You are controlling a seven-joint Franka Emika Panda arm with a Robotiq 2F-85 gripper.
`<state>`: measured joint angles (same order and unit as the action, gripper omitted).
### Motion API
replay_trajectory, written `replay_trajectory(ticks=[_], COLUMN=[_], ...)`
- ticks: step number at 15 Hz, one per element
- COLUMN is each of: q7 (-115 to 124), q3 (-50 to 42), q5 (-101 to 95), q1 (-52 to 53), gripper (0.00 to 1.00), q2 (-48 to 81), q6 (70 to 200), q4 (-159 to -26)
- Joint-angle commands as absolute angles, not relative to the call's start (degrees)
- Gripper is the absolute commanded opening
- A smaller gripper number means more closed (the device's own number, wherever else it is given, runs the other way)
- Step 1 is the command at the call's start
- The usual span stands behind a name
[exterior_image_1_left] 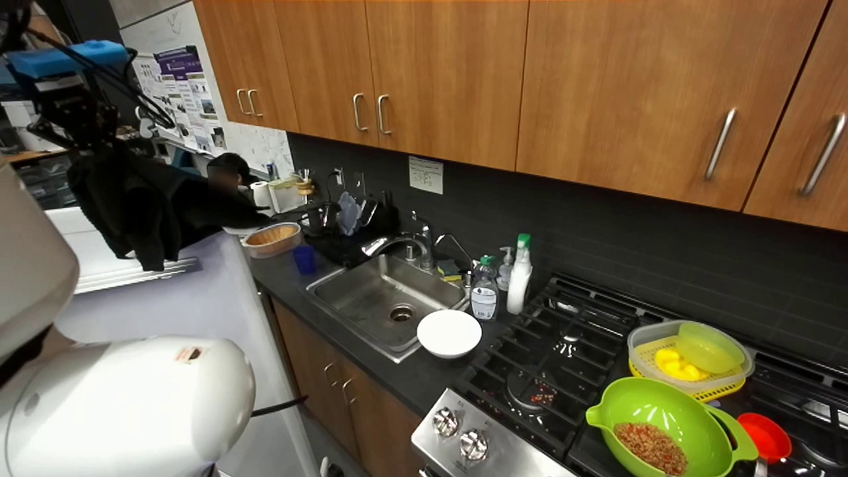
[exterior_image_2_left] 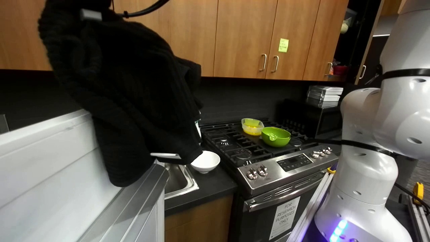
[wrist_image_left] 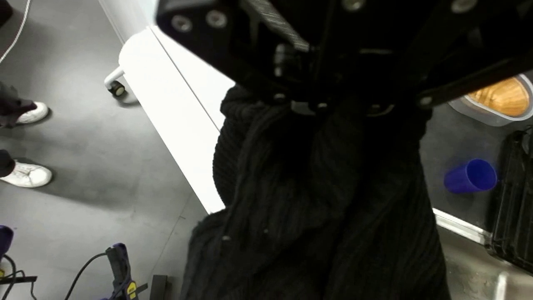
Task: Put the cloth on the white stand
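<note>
The cloth [exterior_image_1_left: 156, 205] is a large black ribbed fabric that hangs in loose folds, seen in both exterior views and filling the middle of the wrist view. My gripper [wrist_image_left: 341, 109] is shut on its bunched upper part, and the fabric covers the fingertips. The white stand [exterior_image_2_left: 50, 181] has a broad pale surface below and behind the hanging cloth. In the wrist view a white strip of the stand [wrist_image_left: 179, 121] shows to the left of the fabric. Whether the cloth's lower end touches the stand I cannot tell.
A sink [exterior_image_1_left: 397, 295], a blue cup [exterior_image_1_left: 305, 259] and an oval container [exterior_image_1_left: 271, 240] are on the counter beside the stand. Farther along come a white bowl [exterior_image_1_left: 449, 333] and a stove with a green bowl [exterior_image_1_left: 662, 417]. A person's shoes [wrist_image_left: 28, 174] show on the floor.
</note>
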<state>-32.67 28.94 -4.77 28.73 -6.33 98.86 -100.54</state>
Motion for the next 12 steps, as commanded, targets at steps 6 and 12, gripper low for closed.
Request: replay_trajectory(ticks=[6, 12], q7=[-31.6, -30.8], q3=[31.2, 31.4], q5=[-12.4, -17.3], q1=[30.1, 30.6], gripper=[0.02, 0.02], q2=[1.3, 5.4], q6=[96.4, 95.7], q4=[-89.0, -83.5])
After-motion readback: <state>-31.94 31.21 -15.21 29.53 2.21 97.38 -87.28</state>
